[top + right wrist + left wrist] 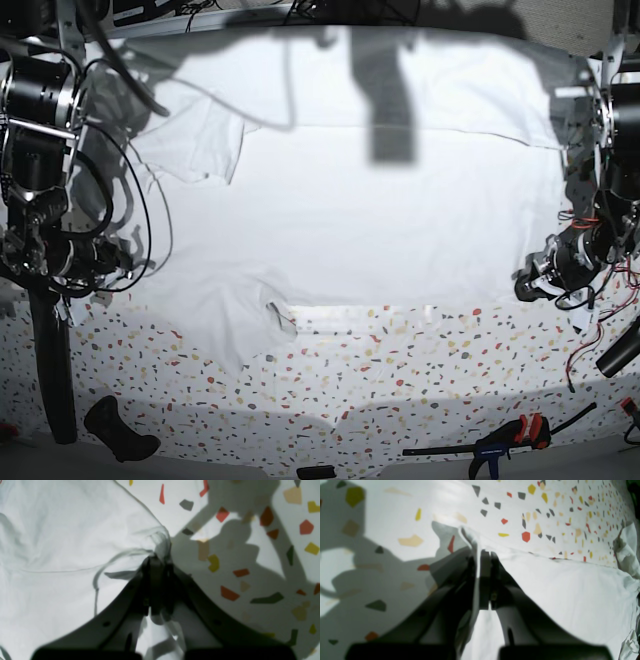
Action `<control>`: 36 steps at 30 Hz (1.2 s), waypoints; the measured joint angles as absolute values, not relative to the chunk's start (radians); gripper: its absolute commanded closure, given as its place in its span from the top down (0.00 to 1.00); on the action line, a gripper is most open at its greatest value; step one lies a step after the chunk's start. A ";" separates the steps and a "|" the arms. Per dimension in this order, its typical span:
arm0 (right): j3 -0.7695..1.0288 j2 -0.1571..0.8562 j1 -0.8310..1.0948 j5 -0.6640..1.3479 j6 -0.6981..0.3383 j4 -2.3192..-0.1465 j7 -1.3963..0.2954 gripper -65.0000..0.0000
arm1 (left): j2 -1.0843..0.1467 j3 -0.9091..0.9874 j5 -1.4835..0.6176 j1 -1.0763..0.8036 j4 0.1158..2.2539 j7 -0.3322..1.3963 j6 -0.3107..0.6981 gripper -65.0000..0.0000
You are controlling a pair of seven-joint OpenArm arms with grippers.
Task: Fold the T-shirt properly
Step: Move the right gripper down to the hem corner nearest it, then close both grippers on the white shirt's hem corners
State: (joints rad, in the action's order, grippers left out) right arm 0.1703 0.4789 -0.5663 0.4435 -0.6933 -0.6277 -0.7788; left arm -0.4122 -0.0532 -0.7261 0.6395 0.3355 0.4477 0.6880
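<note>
- Jaws of the left gripper (483, 555) are pressed together on a thin raised fold of the T-shirt (570, 592); the pinched edge stands up between the fingers and pokes out toward 12 o'clock.
- Jaws of the right gripper (160, 560) are likewise clamped tight — a bunched, puckered corner of the shirt is caught in them, with wrinkles running off toward 9 o'clock.
- Left arm (575, 255) sits at 3 o'clock in the base view, bent low at the shirt's side edge; right arm (45, 250) sits at 9 o'clock, its wrist down by the opposite edge.
- T-shirt lies spread wide over the far half of the table (400, 375), from 9 o'clock across to 3 o'clock, one sleeve at about 10 o'clock.
- Terrazzo tabletop shows bare at 6 o'clock — a clamp (505, 440) rests near its front edge.
</note>
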 measured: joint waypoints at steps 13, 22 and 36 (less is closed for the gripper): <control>0.168 0.469 -0.744 0.424 -0.693 -0.617 -0.828 0.00 | -0.413 -0.053 -0.711 0.681 0.335 0.449 0.685 0.00; 0.168 0.468 -0.747 0.444 -0.693 -0.630 -0.873 0.00 | -0.418 -0.053 -0.785 0.711 0.380 0.553 0.685 0.00; 0.168 0.465 -0.641 0.444 -0.693 -0.934 -0.897 0.00 | -0.419 -0.054 -0.817 0.712 0.570 0.730 0.688 0.00</control>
